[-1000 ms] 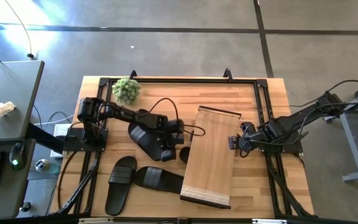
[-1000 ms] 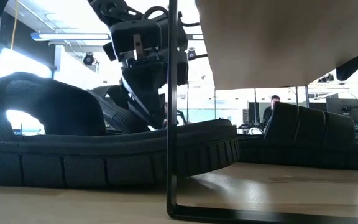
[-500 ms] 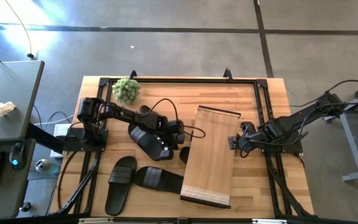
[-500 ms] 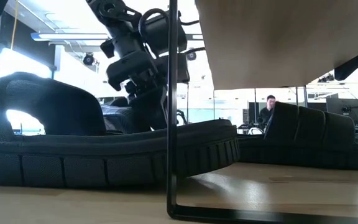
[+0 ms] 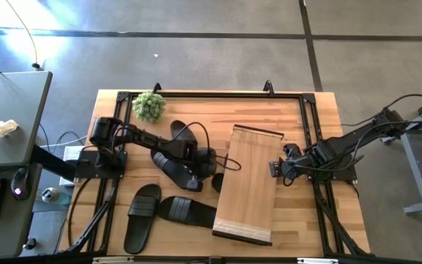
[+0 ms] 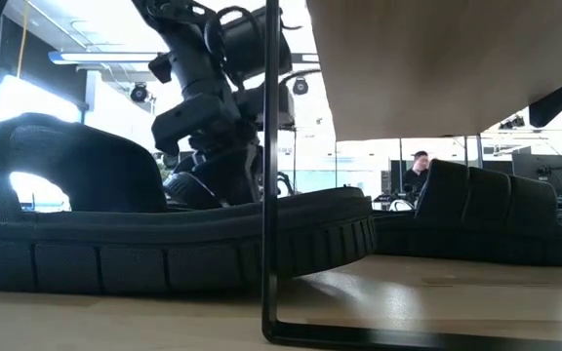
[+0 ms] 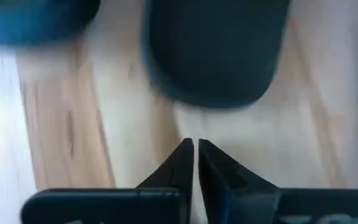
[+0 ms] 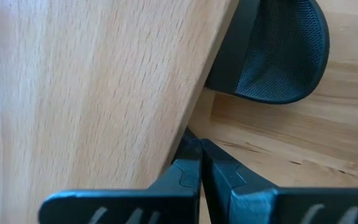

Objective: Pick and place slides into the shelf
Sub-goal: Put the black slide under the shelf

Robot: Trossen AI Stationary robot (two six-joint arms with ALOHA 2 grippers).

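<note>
- Our left end effector sits over the slide just left of the shelf. Its fingers are pinched shut, with nothing between them.
- We might lift off with no slide.
- Two more slides lie on the surface below.
- Our right end effector, shut and empty, touches the shelf and could push it.

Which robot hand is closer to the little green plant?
The left. The left gripper sits over a slide just in front of the plant. The right gripper is far across the table, beyond the shelf.
</note>
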